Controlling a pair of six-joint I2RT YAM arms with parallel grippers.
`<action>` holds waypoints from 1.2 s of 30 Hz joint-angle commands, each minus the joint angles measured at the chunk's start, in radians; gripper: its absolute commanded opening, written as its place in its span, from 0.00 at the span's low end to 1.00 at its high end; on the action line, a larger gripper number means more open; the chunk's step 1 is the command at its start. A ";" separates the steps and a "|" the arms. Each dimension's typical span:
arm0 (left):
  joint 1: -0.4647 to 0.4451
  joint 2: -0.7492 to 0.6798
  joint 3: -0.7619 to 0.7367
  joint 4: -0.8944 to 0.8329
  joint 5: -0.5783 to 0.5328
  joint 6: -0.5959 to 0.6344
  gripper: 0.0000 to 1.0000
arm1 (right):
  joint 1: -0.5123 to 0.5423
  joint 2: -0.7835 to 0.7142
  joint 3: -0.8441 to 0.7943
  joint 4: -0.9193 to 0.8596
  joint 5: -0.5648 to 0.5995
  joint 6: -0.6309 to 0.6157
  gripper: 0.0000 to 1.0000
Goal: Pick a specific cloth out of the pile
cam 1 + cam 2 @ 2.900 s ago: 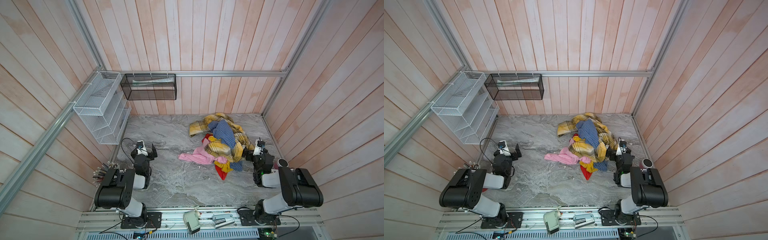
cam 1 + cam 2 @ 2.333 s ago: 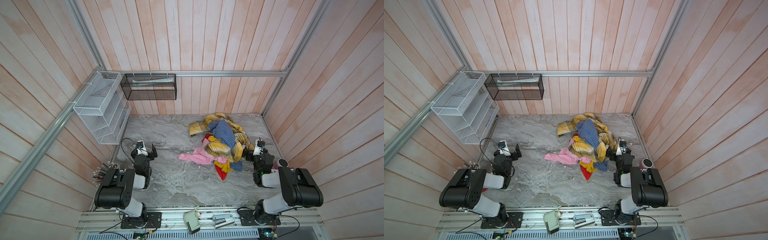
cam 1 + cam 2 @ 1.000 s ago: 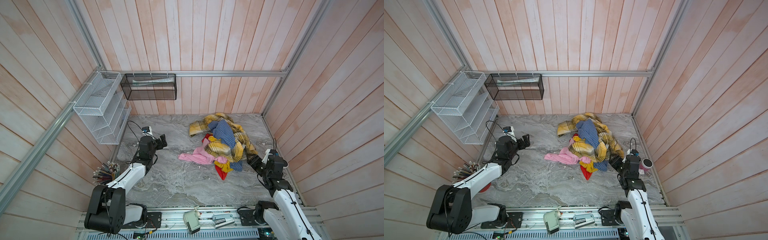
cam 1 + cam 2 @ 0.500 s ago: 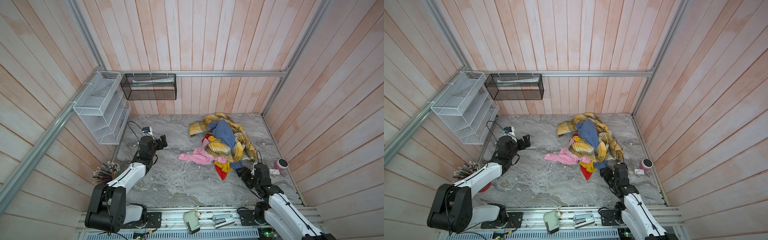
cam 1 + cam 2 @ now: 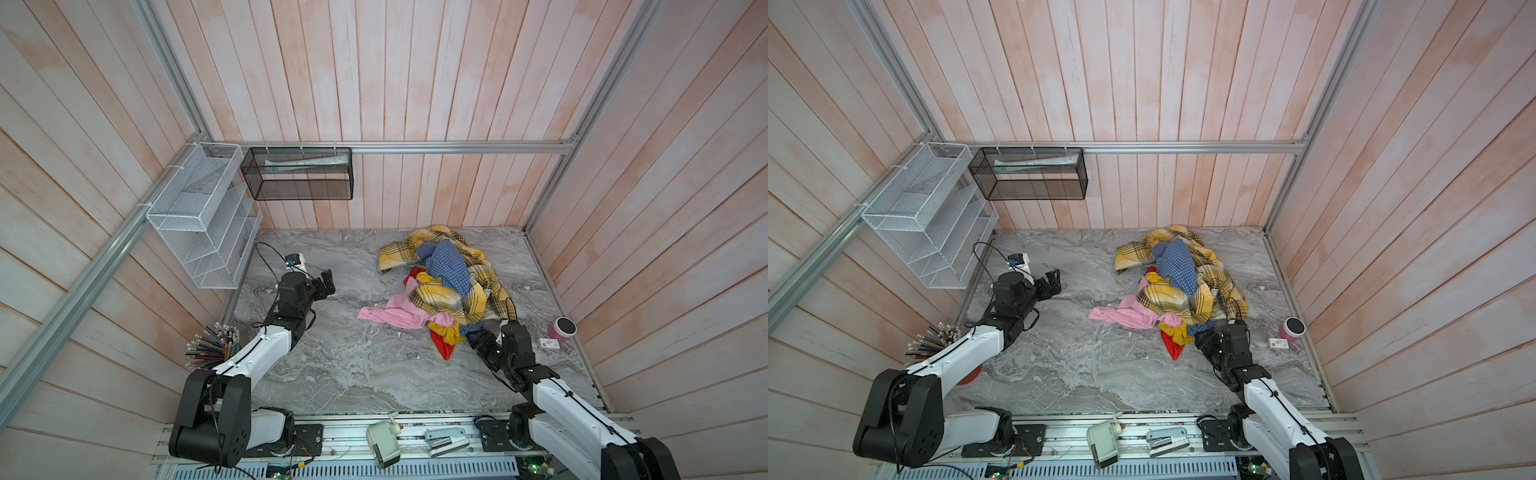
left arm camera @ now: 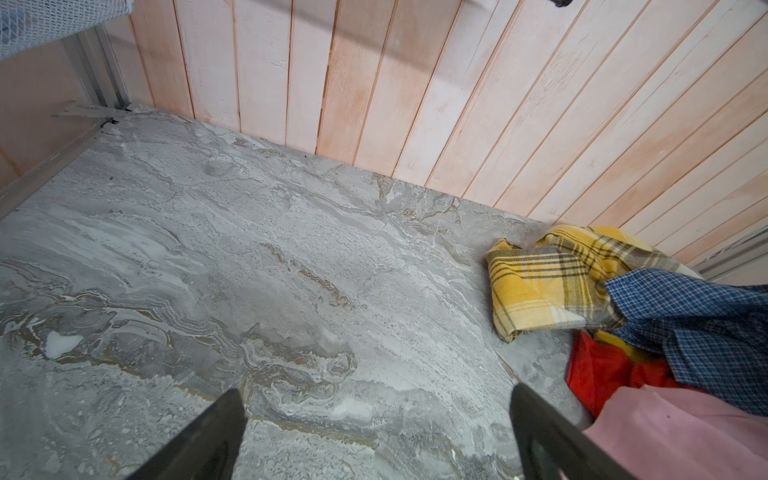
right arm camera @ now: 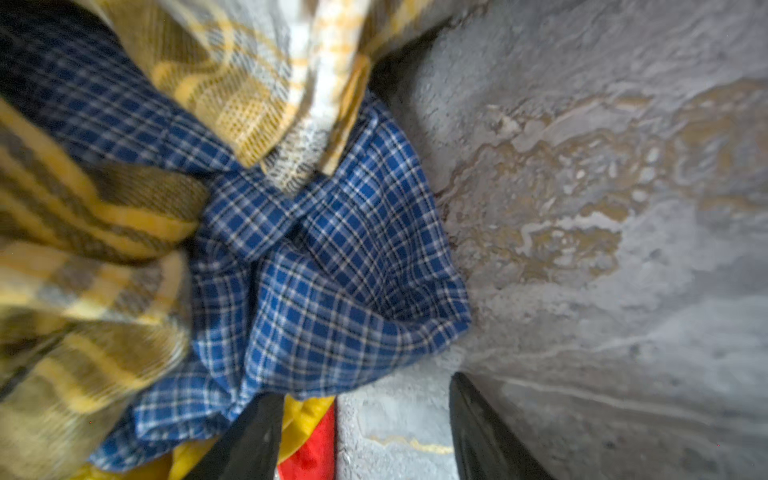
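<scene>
Touching table [image 7: 582,187], right wrist view only: the cloth [image 7: 332,270]
</scene>
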 commanded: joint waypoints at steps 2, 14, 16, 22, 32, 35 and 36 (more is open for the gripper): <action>-0.006 -0.015 0.007 -0.024 0.016 0.002 1.00 | 0.005 0.009 0.022 0.084 0.082 0.021 0.65; -0.010 -0.024 0.002 -0.039 0.019 0.011 1.00 | 0.002 0.174 0.097 0.270 0.059 -0.020 0.50; -0.010 -0.028 0.000 -0.040 0.020 0.010 1.00 | 0.002 0.190 0.108 0.293 0.054 -0.023 0.39; -0.014 -0.034 -0.005 -0.050 0.022 0.009 1.00 | 0.005 0.201 0.165 0.262 0.023 -0.084 0.06; -0.016 -0.033 -0.005 -0.050 0.028 0.007 1.00 | 0.009 0.086 0.218 0.098 0.081 -0.113 0.02; -0.018 -0.029 -0.002 -0.050 0.035 0.003 1.00 | 0.010 0.098 0.244 0.063 0.079 -0.131 0.00; -0.021 -0.029 0.002 -0.050 0.037 0.003 1.00 | 0.010 0.101 0.253 0.046 0.084 -0.135 0.00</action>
